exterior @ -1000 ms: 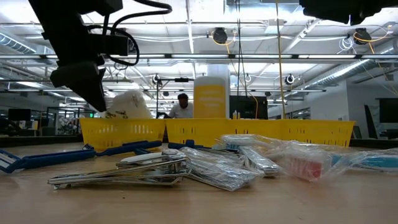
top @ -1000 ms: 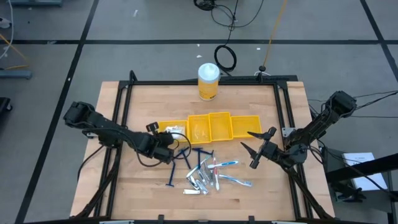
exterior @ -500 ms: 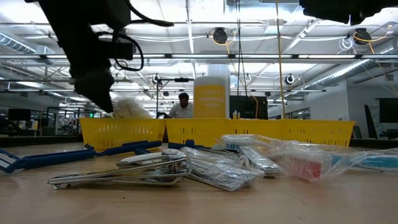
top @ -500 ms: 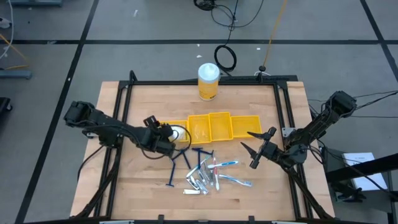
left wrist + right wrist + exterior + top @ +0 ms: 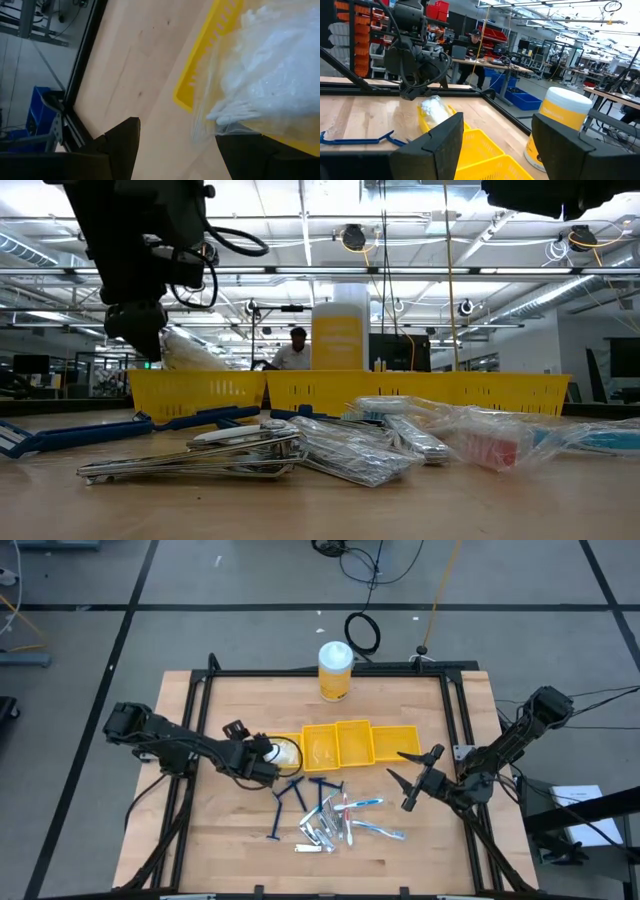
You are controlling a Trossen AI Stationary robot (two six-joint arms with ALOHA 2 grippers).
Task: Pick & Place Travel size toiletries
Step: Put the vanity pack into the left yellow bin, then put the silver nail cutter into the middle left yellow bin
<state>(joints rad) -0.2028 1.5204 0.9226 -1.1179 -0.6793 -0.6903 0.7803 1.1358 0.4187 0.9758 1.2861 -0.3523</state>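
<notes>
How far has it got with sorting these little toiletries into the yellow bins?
Barely started. One white puffy packet sits in the leftmost yellow bin, with the left hand open just beside it. The other bins look nearly empty. Left to do: the blue razors and the pile of sachets and toothbrushes on the table. The right hand waits open nearby.

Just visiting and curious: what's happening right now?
Left hand open at the leftmost yellow bin, white packet in it. Right hand open, waiting. Other toiletries on table.
</notes>
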